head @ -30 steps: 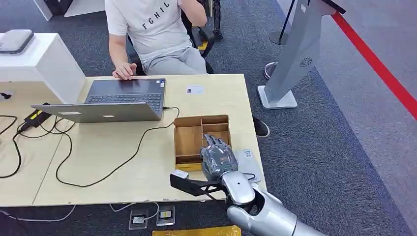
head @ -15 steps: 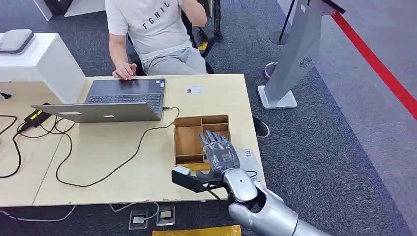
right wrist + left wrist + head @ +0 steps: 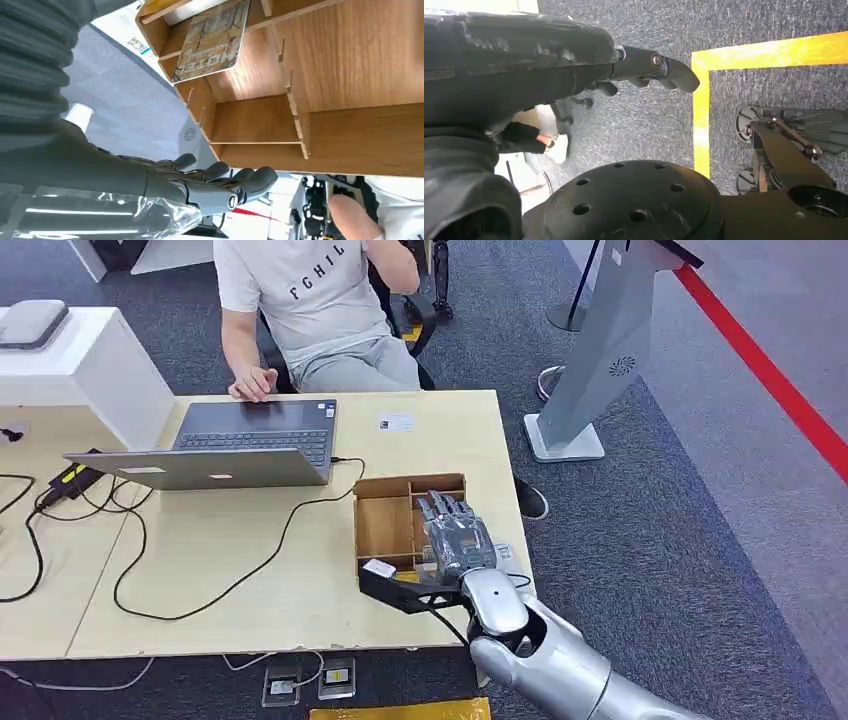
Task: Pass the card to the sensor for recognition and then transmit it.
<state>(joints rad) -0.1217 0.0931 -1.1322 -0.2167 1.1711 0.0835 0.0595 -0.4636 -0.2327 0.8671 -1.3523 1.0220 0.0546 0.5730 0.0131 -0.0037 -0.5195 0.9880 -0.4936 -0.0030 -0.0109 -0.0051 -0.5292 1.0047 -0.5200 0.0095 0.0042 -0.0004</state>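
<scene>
My right hand hovers flat over the right compartments of the wooden divided box on the table, fingers stretched out and holding nothing. In the right wrist view the hand hangs apart from the box, where a patterned brown card lies tilted in a compartment at one end. A flat pale device with a label lies on the table just right of the box, partly under my wrist. My left hand hangs over the carpet, fingers extended and holding nothing.
A person sits at the far side, one hand by an open laptop. Black cables cross the tabletop. A small white card lies near the far edge. A grey kiosk stand is on the carpet to the right.
My right hand has moved forward from the box's front right corner to over the box's right compartments. The person and laptop are unchanged.
</scene>
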